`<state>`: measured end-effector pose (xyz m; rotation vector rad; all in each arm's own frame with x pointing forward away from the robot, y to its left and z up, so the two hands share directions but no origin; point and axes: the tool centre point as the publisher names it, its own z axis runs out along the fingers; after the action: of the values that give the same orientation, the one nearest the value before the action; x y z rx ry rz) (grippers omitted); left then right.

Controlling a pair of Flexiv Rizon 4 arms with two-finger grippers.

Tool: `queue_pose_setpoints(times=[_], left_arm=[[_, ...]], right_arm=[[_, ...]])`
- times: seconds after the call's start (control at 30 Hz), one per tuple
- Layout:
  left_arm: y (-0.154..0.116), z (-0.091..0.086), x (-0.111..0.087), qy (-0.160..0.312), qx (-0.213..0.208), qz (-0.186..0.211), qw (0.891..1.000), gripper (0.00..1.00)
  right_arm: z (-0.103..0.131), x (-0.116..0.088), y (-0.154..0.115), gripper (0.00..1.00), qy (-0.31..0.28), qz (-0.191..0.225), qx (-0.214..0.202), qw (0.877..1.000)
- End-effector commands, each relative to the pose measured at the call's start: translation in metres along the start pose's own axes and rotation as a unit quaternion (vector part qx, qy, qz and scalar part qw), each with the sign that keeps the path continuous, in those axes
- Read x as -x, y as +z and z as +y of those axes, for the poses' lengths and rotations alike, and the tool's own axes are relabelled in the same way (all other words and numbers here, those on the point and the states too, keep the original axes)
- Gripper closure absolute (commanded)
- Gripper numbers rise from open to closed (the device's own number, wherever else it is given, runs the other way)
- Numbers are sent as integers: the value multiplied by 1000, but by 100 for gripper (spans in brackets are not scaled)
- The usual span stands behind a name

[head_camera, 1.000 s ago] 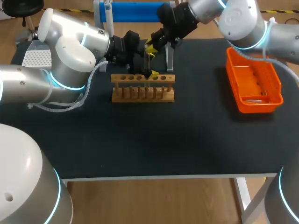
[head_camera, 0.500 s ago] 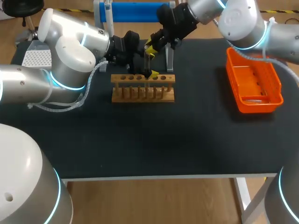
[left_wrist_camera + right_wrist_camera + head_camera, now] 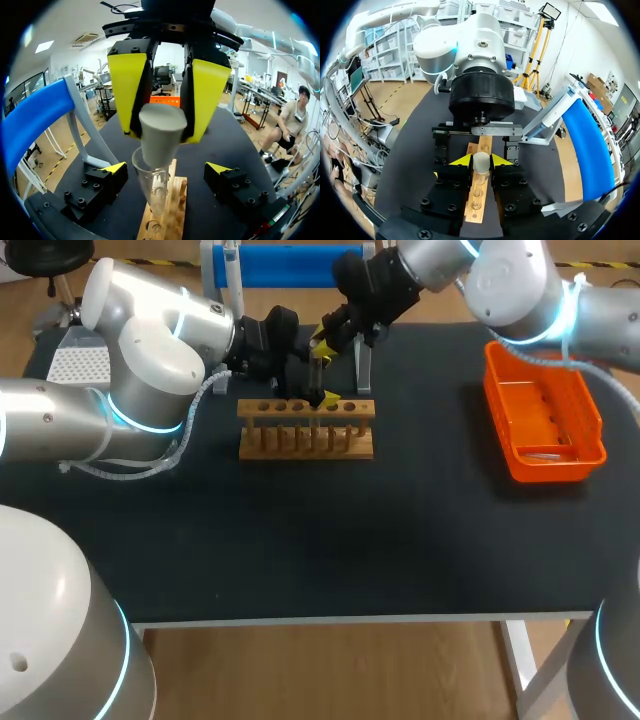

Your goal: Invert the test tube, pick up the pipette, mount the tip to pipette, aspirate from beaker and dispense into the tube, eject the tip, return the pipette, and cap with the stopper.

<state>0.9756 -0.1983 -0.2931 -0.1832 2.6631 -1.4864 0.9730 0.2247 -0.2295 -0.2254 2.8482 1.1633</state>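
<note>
Stopper [image 3: 159, 136] — axis vertical, narrow end down — held in right tool [image 3: 163, 119] over tube [image 3: 152, 187].

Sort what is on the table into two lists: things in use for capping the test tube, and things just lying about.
In use: stopper, held in the right gripper; test tube; wooden rack; left gripper, open around the tube.
Lying about: orange tray; blue-barred stand.

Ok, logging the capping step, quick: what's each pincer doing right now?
Left pincer: open, straddling the test tube without touching it.
Right pincer: closed on the stopper, at the tube's mouth.
</note>
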Motion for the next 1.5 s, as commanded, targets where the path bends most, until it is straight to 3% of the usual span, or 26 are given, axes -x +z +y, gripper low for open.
queue_pose_setpoints(times=[0.03,1.5], left_arm=[[0,0,1,0,0,1,1000,0],[0,0,1,0,0,1,1000,0]], right_arm=[[-3,0,4,100,0,3,-6,1000],[3,2,4,100,1,-6,10,1000]])
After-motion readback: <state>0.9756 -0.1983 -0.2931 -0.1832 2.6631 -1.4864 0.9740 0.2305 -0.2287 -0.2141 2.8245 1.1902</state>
